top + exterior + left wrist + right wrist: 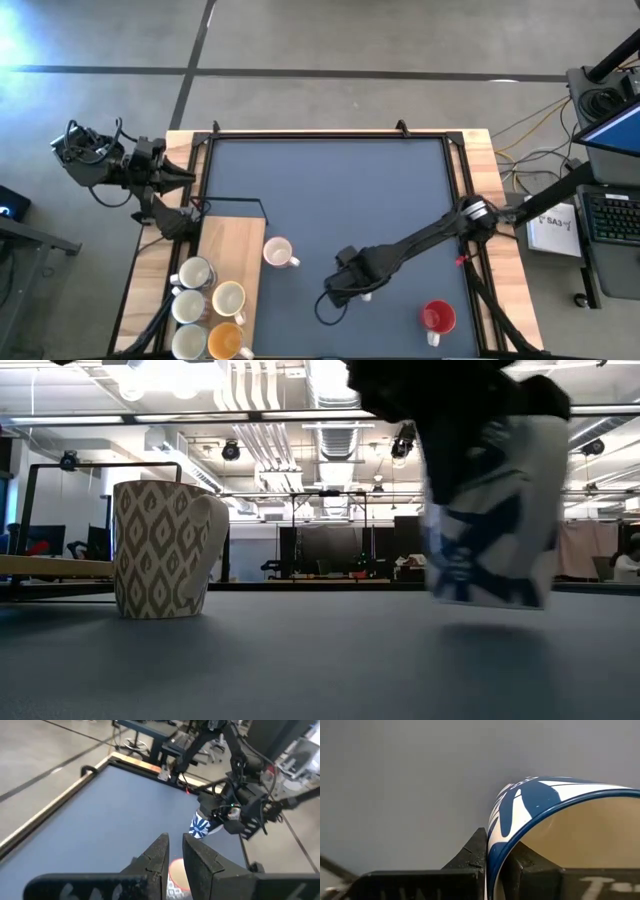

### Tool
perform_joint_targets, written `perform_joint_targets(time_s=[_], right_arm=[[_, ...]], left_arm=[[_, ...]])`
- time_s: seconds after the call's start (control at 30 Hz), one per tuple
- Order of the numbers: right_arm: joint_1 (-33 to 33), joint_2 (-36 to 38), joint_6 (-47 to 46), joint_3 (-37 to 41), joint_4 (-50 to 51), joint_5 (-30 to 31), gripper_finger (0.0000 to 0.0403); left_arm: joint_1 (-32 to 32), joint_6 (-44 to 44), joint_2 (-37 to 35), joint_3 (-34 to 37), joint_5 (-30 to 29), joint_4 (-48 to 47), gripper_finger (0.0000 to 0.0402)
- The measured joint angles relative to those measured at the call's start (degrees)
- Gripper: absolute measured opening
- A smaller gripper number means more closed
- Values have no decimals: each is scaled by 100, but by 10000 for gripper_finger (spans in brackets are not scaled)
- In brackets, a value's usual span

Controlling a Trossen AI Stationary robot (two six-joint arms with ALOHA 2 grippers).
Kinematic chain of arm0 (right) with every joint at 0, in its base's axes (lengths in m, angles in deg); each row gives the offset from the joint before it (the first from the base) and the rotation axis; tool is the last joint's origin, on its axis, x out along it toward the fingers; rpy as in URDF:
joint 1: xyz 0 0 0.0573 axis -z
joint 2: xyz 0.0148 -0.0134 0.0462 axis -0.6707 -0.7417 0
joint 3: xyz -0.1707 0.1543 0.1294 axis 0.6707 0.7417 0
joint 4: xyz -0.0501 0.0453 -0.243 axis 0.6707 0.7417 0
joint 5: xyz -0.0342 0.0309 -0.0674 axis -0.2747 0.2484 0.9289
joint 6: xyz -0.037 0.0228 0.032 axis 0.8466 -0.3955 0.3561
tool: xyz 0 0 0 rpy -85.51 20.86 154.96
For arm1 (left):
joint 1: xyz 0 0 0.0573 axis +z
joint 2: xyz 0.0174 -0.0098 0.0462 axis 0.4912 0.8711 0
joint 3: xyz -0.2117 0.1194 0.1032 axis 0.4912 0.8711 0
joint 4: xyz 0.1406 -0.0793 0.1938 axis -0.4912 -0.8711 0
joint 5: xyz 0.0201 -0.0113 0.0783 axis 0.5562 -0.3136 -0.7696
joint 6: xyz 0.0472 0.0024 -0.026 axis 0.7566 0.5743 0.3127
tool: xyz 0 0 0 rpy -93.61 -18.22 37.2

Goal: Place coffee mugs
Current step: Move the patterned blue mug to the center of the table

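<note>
From above, the right gripper (pixel 345 291) hangs over the blue-grey counter (pixel 330 190), between a cream mug (pixel 277 252) and a red mug (pixel 437 317); five more mugs stand on the wooden board (pixel 228 240). At counter level, the white ceramic mug with blue leaf pattern (pixel 490 525) hangs tilted, clear of the surface. At the right wrist, its rim sits clamped between the jaws. The left gripper (pixel 172 865), jaws narrowly apart, waits by the counter's left edge. The writing "SA3" is legible on the white box by the keyboard.
</note>
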State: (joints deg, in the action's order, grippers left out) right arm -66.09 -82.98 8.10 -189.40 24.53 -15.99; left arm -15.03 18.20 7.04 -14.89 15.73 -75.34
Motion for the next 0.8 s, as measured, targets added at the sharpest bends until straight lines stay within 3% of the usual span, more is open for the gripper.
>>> perform_joint_targets(time_s=[0.57,0.8], right_arm=[[274,-2196,429,-3452,751,2,15],[393,-2207,574,-3484,619,64,15]], left_arm=[[0,334,-490,0,214,-245,36],[0,345,-795,0,212,-249,36]])
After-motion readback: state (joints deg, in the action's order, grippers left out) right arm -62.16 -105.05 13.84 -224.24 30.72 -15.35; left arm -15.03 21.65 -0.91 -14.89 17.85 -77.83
